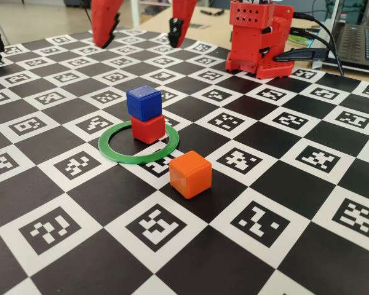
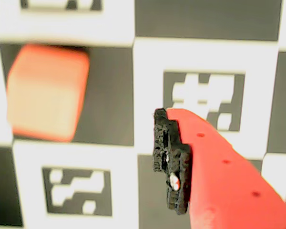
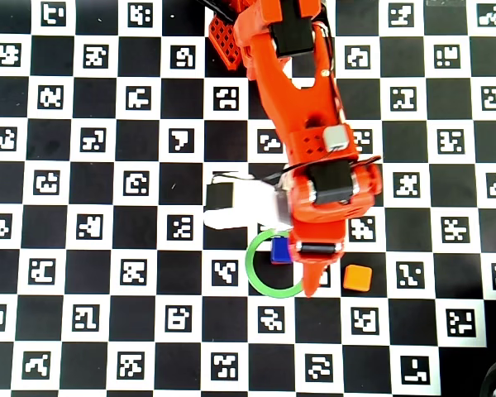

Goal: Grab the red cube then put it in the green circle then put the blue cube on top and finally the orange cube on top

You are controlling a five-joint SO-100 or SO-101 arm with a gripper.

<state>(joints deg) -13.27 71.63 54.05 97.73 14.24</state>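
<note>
The red cube sits inside the green circle, toward its far side. The blue cube rests on top of it, turned slightly. The orange cube lies on the board just outside the ring, to the front right; the overhead view has the orange cube right of the ring. My gripper hangs high above the stack, open, with a wide empty gap between its fingers. In the wrist view one black finger pad shows, with the orange cube blurred at upper left. In the overhead view the blue cube mostly hides the red cube.
The red robot base stands at the back right with cables running off to the right. A laptop sits at the far right edge. The board is a black-and-white checker of printed markers.
</note>
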